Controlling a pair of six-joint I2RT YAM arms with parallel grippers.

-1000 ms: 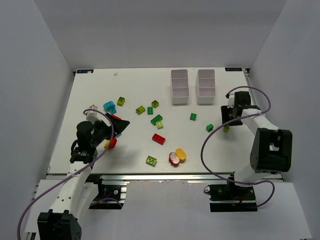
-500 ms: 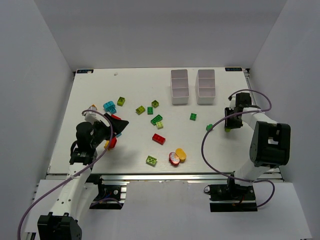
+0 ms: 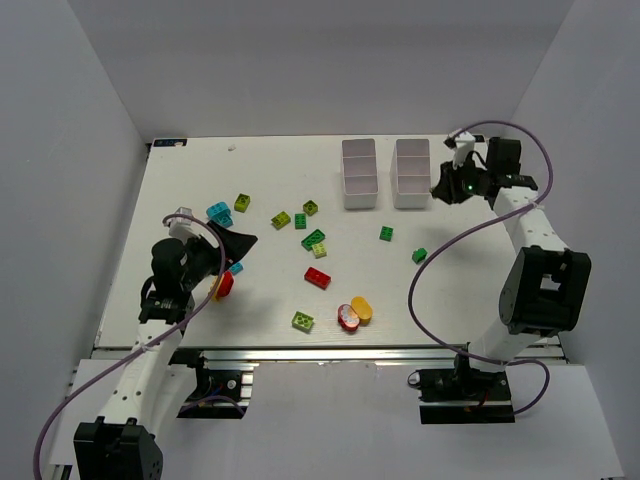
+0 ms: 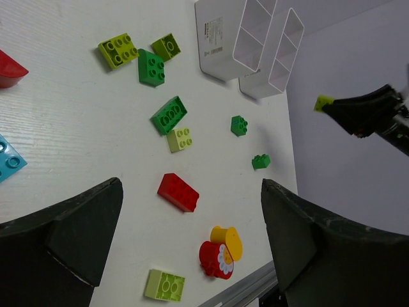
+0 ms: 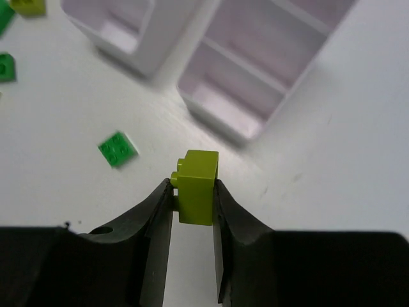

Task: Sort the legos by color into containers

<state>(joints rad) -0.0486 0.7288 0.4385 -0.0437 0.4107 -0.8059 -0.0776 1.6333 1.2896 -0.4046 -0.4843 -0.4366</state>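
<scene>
- Right pincer [image 5: 193, 192] pinched lime brick [image 5: 198, 182] at its tips, above desk [image 5: 332, 160] just short of bin [image 5: 220, 121]; shallow grip could slip, dropping it outside.
- Left pincer [image 4: 192, 220] gaped wide over loose bricks [image 4: 169, 115].

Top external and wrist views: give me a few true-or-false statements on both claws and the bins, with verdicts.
1. The right claw grips a lime brick. True.
2. The left claw is shut on a red brick. False: it is wide open and holds nothing.
3. The left white bin and the right white bin show no bricks inside. True.
4. The lime brick lies in a bin compartment. False: it is between the right claw's fingers, outside both bins.
</scene>
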